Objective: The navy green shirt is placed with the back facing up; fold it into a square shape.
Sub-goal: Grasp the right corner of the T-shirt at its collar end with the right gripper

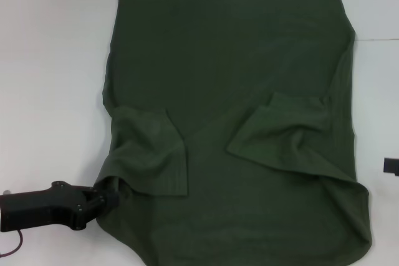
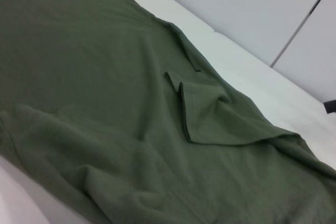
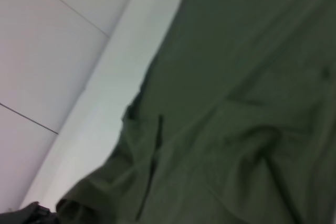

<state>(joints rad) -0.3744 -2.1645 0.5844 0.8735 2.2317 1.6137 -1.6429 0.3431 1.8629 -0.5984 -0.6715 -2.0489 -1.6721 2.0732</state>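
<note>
The navy green shirt (image 1: 230, 91) lies spread flat on the white table (image 1: 50, 60), plain side up. Both short sleeves are folded inward, the left sleeve (image 1: 153, 154) and the right sleeve (image 1: 280, 135). My left gripper (image 1: 111, 190) is at the shirt's near left edge and is shut on the cloth there, which bunches up and is drawn toward it. The shirt fills most of the left wrist view (image 2: 105, 77) and the right wrist view (image 3: 252, 103). Only a dark tip of my right gripper (image 1: 391, 165) shows, past the shirt's right edge and apart from it.
The white table (image 2: 247, 77) extends around the shirt to the left, right and far side. A seam line (image 1: 380, 40) runs across the table to the right of the shirt. The shirt's near hem runs off the bottom of the head view.
</note>
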